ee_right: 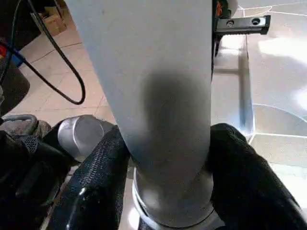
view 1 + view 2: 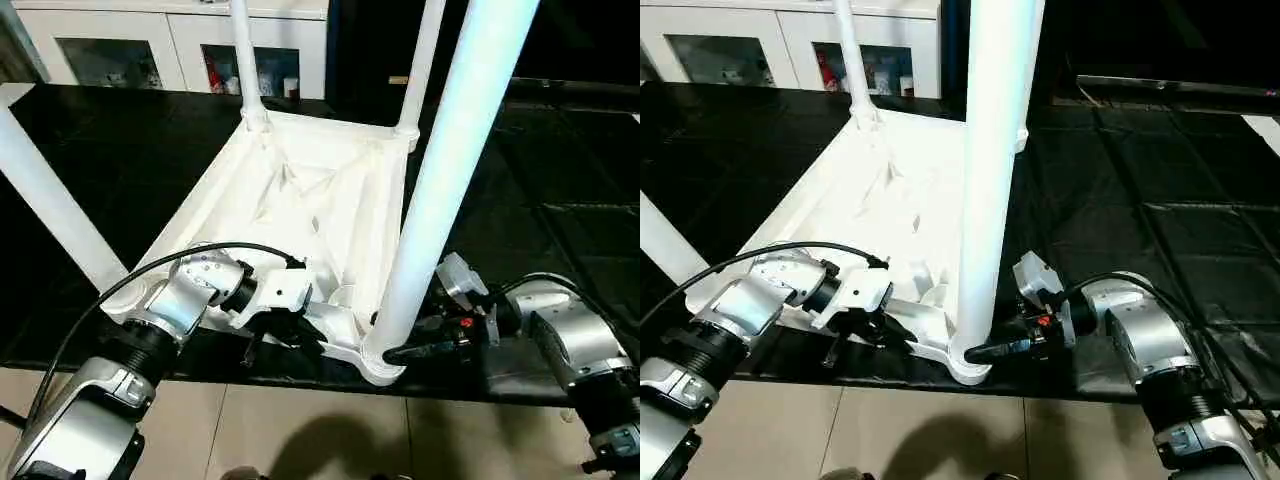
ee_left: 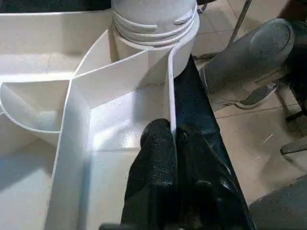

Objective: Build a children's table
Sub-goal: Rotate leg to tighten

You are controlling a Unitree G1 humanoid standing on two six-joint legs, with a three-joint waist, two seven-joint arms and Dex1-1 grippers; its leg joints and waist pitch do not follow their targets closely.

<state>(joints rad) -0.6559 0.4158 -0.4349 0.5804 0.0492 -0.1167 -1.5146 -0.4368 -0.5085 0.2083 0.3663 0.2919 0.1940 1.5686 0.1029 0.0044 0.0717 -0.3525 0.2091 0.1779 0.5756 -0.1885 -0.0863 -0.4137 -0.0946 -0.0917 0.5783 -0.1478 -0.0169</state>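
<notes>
A black sheet [image 2: 120,160] covers the work surface across the frame's middle; beige floor tiles [image 2: 300,430] run along the bottom edge; a white glass-door cabinet [image 2: 180,45] stands at upper left

— What carries everything?
— A black-covered desk [image 2: 560,180]; the white table top [image 2: 300,200] lies on it upside down, ribs up.
— And beside the desk?
— Beige tiled floor [image 2: 300,430] along its near edge.
</notes>
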